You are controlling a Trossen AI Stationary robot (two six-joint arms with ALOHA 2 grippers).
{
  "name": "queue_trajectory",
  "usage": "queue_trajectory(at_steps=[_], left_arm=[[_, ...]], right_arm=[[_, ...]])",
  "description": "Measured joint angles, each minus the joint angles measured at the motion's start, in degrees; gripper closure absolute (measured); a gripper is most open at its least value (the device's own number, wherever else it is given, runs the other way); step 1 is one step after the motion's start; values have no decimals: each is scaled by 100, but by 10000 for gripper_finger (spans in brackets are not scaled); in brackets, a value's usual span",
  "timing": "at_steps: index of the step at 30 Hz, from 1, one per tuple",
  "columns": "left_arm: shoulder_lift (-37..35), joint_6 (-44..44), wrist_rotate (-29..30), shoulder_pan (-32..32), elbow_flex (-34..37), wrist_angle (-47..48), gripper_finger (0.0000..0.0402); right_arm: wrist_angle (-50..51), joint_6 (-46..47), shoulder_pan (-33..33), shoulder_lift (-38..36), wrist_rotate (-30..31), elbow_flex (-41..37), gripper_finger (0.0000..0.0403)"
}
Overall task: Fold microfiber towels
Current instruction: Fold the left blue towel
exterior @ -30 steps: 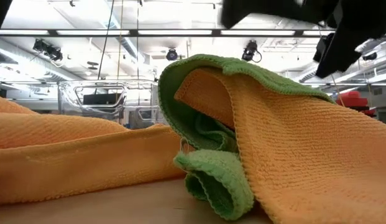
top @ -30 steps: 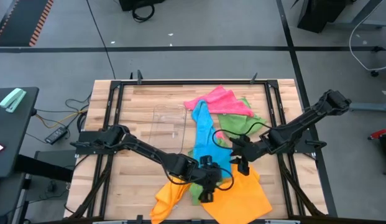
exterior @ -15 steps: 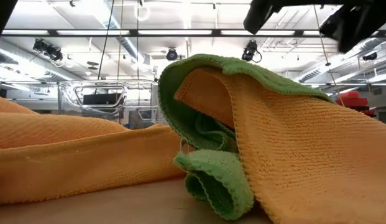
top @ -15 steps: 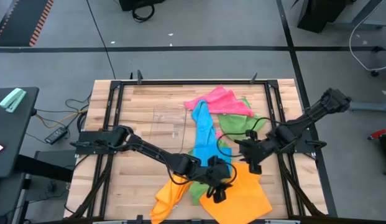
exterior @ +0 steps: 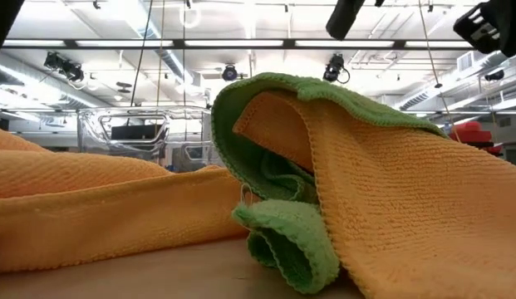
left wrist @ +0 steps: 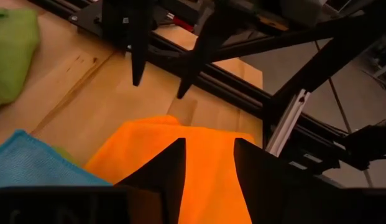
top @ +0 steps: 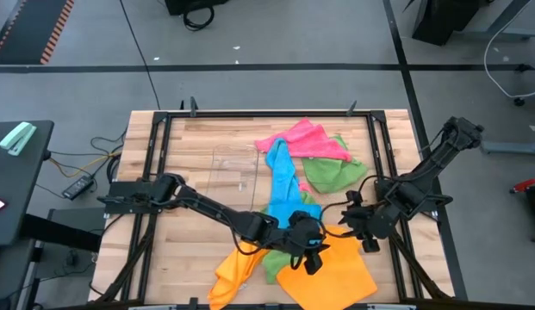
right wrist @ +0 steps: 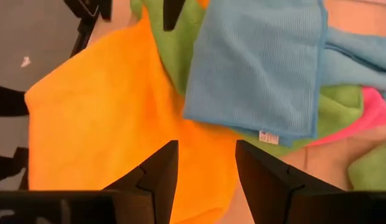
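Showing two orange towels (top: pixel 327 274), two green (top: pixel 332 172).

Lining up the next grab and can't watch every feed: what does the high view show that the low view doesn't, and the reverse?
Only the high view shows the pink towel, the blue towel and both grippers: left over the orange towel, right beside it. Only the low view shows the green towel tucked under the orange fold, and the ceiling lights. Both show orange and green towels.
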State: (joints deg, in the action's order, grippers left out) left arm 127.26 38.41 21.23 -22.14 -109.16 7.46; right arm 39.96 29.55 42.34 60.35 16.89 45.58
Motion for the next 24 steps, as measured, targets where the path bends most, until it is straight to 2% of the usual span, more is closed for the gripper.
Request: queue_trajectory(at_steps=[9, 18, 24], left_arm=[[-26, -70, -2, -34, -237, 8, 263], [-12, -274, -152, -36, -534, 1054, 264], [-9, -260, -153, -32, -531, 1306, 264]], right_arm=[[-187, -281, -15, -306, 109, -4, 233], [262, -19, -19, -671, 378, -4, 233], [276, 103, -19, -685, 423, -4, 233]])
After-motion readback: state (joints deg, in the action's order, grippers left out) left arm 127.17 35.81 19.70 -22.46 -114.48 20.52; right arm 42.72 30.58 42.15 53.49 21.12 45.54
